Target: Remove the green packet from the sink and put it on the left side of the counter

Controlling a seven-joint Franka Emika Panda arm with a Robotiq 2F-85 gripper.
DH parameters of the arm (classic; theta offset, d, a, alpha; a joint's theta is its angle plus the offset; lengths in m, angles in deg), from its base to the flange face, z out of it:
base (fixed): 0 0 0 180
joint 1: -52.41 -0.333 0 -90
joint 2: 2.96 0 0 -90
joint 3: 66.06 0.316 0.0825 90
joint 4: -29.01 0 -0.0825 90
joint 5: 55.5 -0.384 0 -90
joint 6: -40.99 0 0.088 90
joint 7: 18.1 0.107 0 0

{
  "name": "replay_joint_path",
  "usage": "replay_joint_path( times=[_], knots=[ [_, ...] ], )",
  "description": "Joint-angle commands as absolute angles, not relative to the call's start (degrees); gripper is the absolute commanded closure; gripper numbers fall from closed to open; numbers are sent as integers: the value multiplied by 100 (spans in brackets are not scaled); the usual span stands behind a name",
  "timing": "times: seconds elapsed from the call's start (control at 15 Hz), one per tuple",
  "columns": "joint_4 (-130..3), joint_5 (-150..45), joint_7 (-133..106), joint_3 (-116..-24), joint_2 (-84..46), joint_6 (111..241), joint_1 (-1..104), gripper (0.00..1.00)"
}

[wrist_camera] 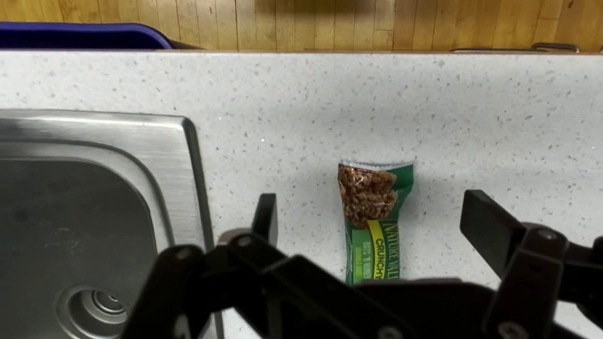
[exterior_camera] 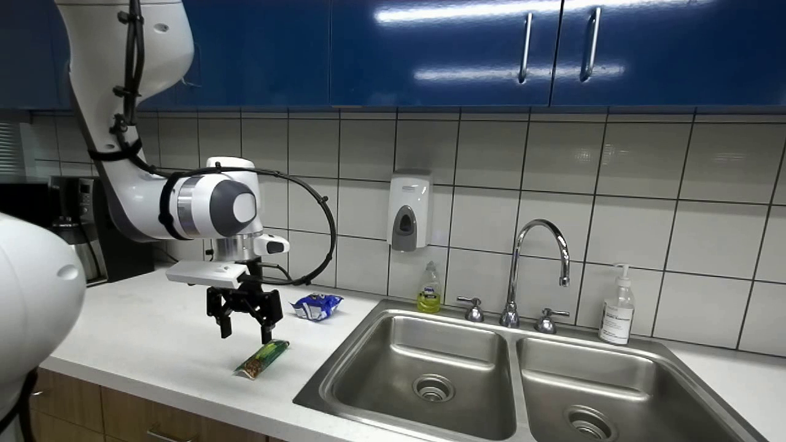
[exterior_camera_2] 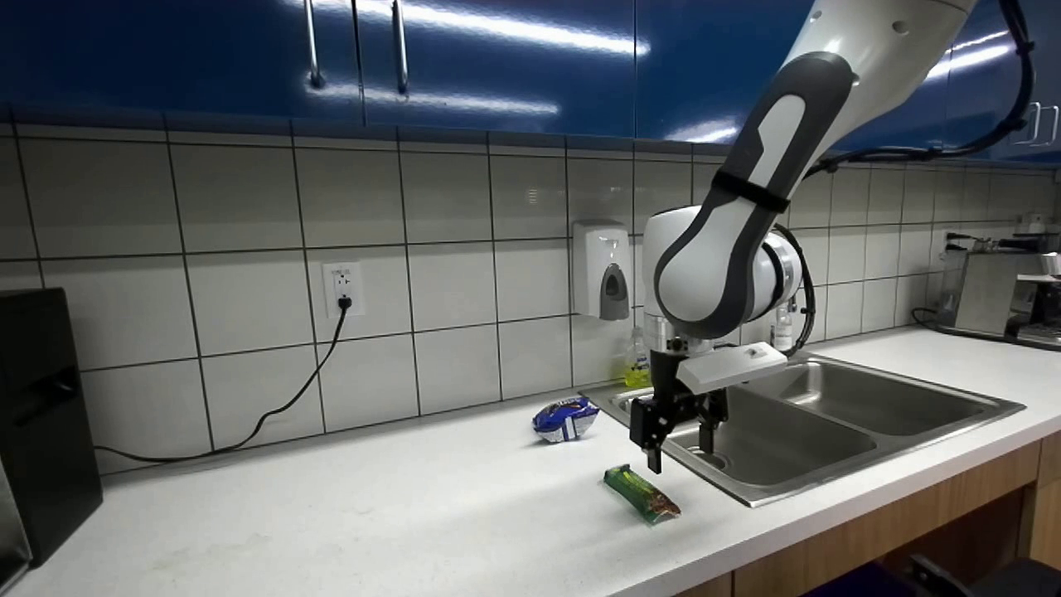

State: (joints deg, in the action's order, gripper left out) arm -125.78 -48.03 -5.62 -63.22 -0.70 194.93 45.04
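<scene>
The green packet, a granola bar wrapper, lies flat on the counter beside the sink in both exterior views (exterior_camera: pixel 264 358) (exterior_camera_2: pixel 641 493). The wrist view shows its brown-and-green end (wrist_camera: pixel 370 202); its lower end is hidden behind the gripper. My gripper (exterior_camera: pixel 246 336) (exterior_camera_2: pixel 680 458) points down, open and empty, above the counter. In the wrist view its fingers (wrist_camera: pixel 370 207) stand wide apart on either side of the packet, not touching it. The steel sink (exterior_camera: pixel 513 380) (exterior_camera_2: pixel 879 452) (wrist_camera: pixel 181 188) has two basins with nothing visible in them. The off-white counter (exterior_camera: pixel 153 344) (exterior_camera_2: pixel 373 514) (wrist_camera: pixel 282 94) runs past it.
A blue-and-white crinkled packet (exterior_camera: pixel 316 306) (exterior_camera_2: pixel 565 419) lies near the wall. A yellow soap bottle (exterior_camera: pixel 429 298), chrome faucet (exterior_camera: pixel 514 276) and pump bottle (exterior_camera: pixel 617 316) stand behind the sink. A black appliance (exterior_camera_2: pixel 50 423) with a cord stands at the counter's far end.
</scene>
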Motion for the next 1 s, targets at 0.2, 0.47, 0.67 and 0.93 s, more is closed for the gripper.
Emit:
replay_joint_path(
  times=[0.2, 0.47, 0.67, 0.93],
  knots=[
    [-13034, -4908, -415, -6189, 399, 19538, 4606, 0],
    [-13201, -5009, -489, -6177, 540, 19538, 4598, 0],
    [-13002, -5053, -498, -6156, 427, 19454, 4599, 0],
    [-13043, -5043, -496, -6142, 478, 19462, 4600, 0]
  ],
)
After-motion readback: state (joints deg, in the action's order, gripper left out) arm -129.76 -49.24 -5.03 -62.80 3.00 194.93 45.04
